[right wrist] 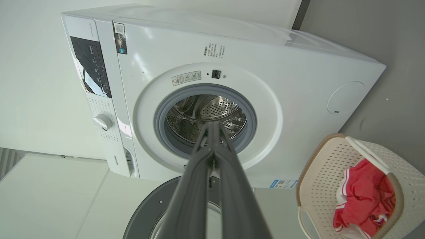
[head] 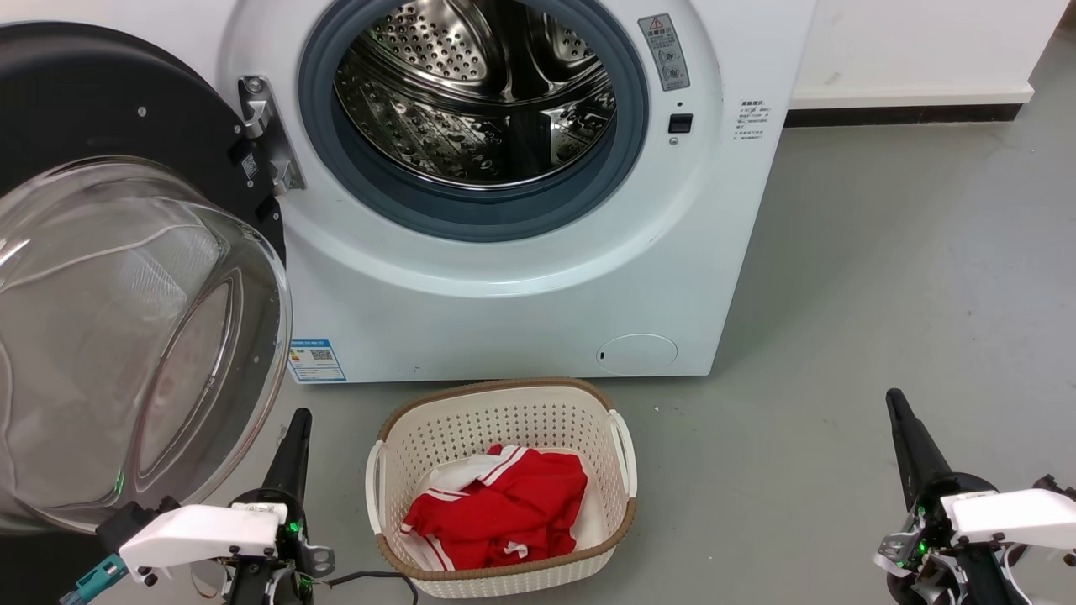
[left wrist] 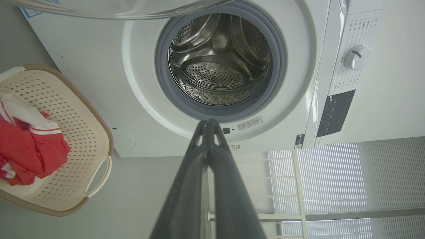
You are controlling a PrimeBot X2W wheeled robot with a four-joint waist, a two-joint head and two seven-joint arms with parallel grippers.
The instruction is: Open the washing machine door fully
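The white washing machine (head: pixel 504 302) stands ahead with its steel drum (head: pixel 475 92) exposed inside the grey gasket. The washing machine door (head: pixel 109 109), glossy black with a bulging glass bowl (head: pixel 126 336), is swung wide open to the left on its metal hinge (head: pixel 267 134). My left gripper (head: pixel 298 418) is shut, low on the floor side just right of the glass bowl and apart from it. My right gripper (head: pixel 894 399) is shut at the lower right, far from the machine. The machine's drum (left wrist: pixel 219 66) shows in the left wrist view past the shut gripper (left wrist: pixel 208 122), and the machine's drum (right wrist: pixel 206 116) shows past the shut right gripper (right wrist: pixel 212 124).
A cream perforated laundry basket (head: pixel 504 403) holding red and white clothes (head: pixel 496 504) sits on the grey floor between my grippers, in front of the machine. Open floor (head: pixel 883 277) lies to the right. A white wall with dark skirting (head: pixel 908 113) runs behind.
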